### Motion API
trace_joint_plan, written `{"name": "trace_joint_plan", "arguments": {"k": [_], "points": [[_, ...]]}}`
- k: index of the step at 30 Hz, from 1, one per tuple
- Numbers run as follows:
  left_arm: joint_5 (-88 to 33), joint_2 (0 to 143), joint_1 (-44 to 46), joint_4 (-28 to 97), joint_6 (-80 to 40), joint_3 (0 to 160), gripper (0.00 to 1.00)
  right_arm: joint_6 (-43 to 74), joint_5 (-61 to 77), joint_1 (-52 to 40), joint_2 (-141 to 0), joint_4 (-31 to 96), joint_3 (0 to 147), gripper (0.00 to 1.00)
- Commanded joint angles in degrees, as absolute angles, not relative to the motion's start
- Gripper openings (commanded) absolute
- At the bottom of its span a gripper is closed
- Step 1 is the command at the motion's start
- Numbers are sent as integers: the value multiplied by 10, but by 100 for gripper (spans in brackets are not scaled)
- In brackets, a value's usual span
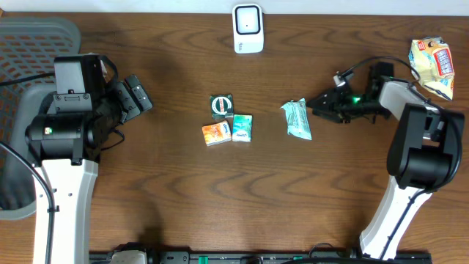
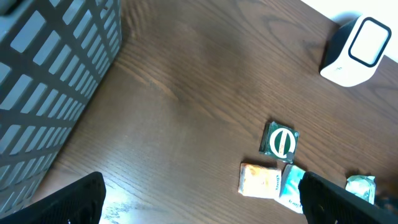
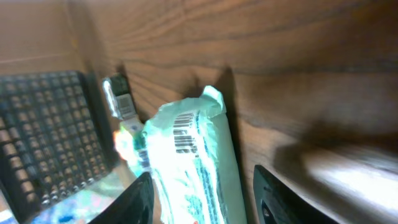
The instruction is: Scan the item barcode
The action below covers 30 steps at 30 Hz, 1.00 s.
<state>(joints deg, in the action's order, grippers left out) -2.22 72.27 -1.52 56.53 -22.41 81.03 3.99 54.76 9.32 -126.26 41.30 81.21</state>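
At 9 o'clock on the table point(image 1: 176, 191) we found the grey basket point(image 1: 37, 40). Just to the right of it the left gripper point(image 2: 202, 186) hung with its fingers spread wide and nothing between them. We judged it was parked there to leave the middle free for the other arm.

Near the centre lay three small items, close together: a dark green packet point(image 1: 221, 105) at 12 o'clock of the group, an orange packet point(image 1: 216, 134) at 7 and a teal packet point(image 1: 242, 127) at 4, the last two touching. None was near either tool, so we took them as waiting their turn.

The scanner point(image 1: 248, 28) stood at 12 o'clock by the far edge, well apart from everything.

The mint-green pouch point(image 1: 297, 119) lay flat at 3 o'clock of the trio, its barcode point(image 3: 185, 140) turned up towards the wrist camera. That face suited reading, we thought, but it was far from the scanner.

The right gripper point(image 3: 202, 185) sat low at the pouch's 3 o'clock end, fingers parted on either side of it with a gap showing on one side, so it was not pinching.

A snack bag point(image 1: 432, 66) lay at 2 o'clock, untouched.
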Motion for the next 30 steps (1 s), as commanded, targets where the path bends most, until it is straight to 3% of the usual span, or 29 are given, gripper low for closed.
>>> {"name": "trace_joint_plan", "arguments": {"k": [1,6,9,12,21,30], "points": [[-17,722,-19,566,-216,815,98,25,430,55,-1246,427,810,53],[-17,722,-19,566,-216,816,98,25,392,19,-1246,433,801,54],[-17,722,-19,566,-216,816,98,25,389,1,-1246,429,801,32],[-17,722,-19,566,-216,815,98,25,394,-12,-1246,425,801,1],[-17,722,-19,566,-216,815,98,16,574,-22,-1215,369,814,1],[-17,722,-19,566,-216,815,98,-37,539,-42,-1053,311,823,1]]}}
